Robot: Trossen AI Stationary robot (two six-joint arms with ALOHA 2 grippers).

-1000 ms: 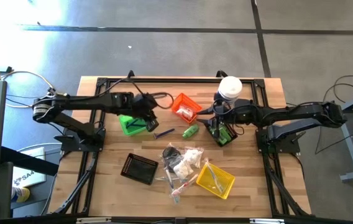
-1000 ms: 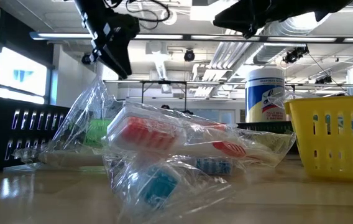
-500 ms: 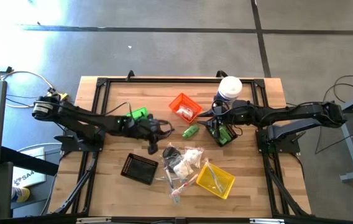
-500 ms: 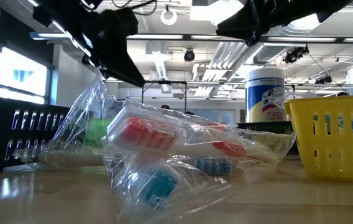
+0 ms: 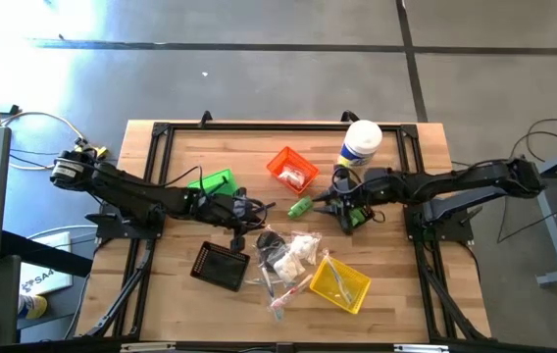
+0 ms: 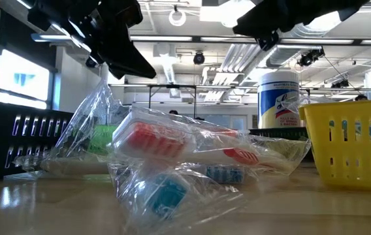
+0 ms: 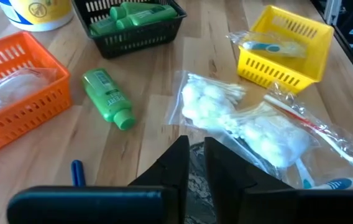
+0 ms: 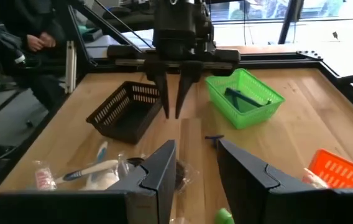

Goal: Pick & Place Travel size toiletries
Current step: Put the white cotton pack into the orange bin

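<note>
The travel size toiletries lie mid-table. A green mini bottle [image 5: 300, 207] [image 7: 106, 96] rests on its side. Clear packets of white cotton [image 7: 238, 118] and a wrapped toothbrush [image 7: 316, 134] form a pile [image 5: 288, 250]. A thin blue piece [image 7: 77, 171] lies flat on the wood. My left gripper [image 5: 257, 213] [image 7: 196, 155] hangs above the table beside the pile's left end, with a narrow gap between its fingers and nothing in it. My right gripper [image 5: 332, 206] [image 8: 195, 162] hovers open and empty, just right of the green bottle.
Around the pile stand a green bin [image 5: 215, 183] holding a dark blue piece [image 8: 238, 96], an orange bin [image 5: 291, 169], an empty black bin [image 5: 220, 265], a yellow bin [image 5: 340, 282] and a black bin of green bottles [image 7: 133, 22]. A white canister [image 5: 362, 142] stands at the back.
My left gripper has left the green bin, swung toward the table's near edge and the pile, sunk, and tipped from pointing down to a slant. My right gripper has shifted slightly toward the green bottle.
</note>
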